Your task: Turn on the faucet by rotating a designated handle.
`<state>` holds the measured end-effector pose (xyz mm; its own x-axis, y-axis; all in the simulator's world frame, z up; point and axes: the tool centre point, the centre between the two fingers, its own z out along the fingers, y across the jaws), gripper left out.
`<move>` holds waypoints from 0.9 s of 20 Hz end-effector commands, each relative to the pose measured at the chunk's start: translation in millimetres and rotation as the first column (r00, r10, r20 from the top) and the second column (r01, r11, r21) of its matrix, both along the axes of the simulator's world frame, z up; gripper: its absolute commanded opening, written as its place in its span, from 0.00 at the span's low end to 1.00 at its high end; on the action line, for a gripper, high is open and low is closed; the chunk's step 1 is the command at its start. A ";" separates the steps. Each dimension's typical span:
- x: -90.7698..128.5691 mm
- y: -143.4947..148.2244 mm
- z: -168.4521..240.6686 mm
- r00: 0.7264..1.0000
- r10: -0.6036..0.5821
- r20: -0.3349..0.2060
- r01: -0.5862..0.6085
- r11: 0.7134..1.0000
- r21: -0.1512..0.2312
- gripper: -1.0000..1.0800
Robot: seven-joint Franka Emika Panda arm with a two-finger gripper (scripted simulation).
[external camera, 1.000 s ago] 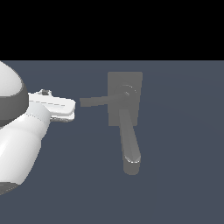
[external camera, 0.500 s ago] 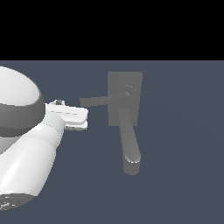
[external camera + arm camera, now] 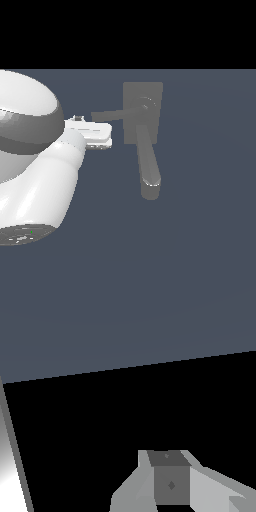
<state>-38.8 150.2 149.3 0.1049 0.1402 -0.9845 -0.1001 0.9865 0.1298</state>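
Note:
In the exterior view, the grey faucet point(image 3: 143, 95) has a flat base plate, a round hub and a thick spout point(image 3: 148, 167) running toward the camera. Its handle point(image 3: 112, 114) is a thin flat bar reaching from the hub toward the exterior view's left. My gripper point(image 3: 95, 134) shows as a white hand just under the handle's free end; whether they touch is unclear. In the wrist view the gripper point(image 3: 170, 483) appears as one grey block with no gap between the fingers. Nothing is held.
My own bulky white arm point(image 3: 35, 165) fills the exterior view's left side. The floor point(image 3: 210, 165) is plain dark blue-grey. A thin grey strip point(image 3: 12, 446) runs along the wrist view's edge; I cannot identify it.
My arm and hand have moved toward the exterior view's right, closing on the handle's free end. The faucet and its handle have not moved.

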 end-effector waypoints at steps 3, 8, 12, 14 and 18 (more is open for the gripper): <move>-2.7 -5.1 -11.4 1.000 0.000 -0.031 -0.001 1.000 -0.022 0.00; -4.0 -23.7 -18.3 0.998 -0.033 -0.052 0.031 0.999 -0.032 0.00; -4.0 -49.3 -13.7 0.995 -0.082 -0.049 0.080 0.996 -0.040 0.00; -3.4 -54.9 -12.0 0.995 -0.091 -0.049 0.088 0.995 -0.050 0.00; -1.3 -57.8 -11.4 0.995 -0.087 -0.056 0.082 0.993 -0.083 0.00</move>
<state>-40.8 93.3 137.9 0.0584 0.0655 -0.9961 -0.0083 0.9978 0.0652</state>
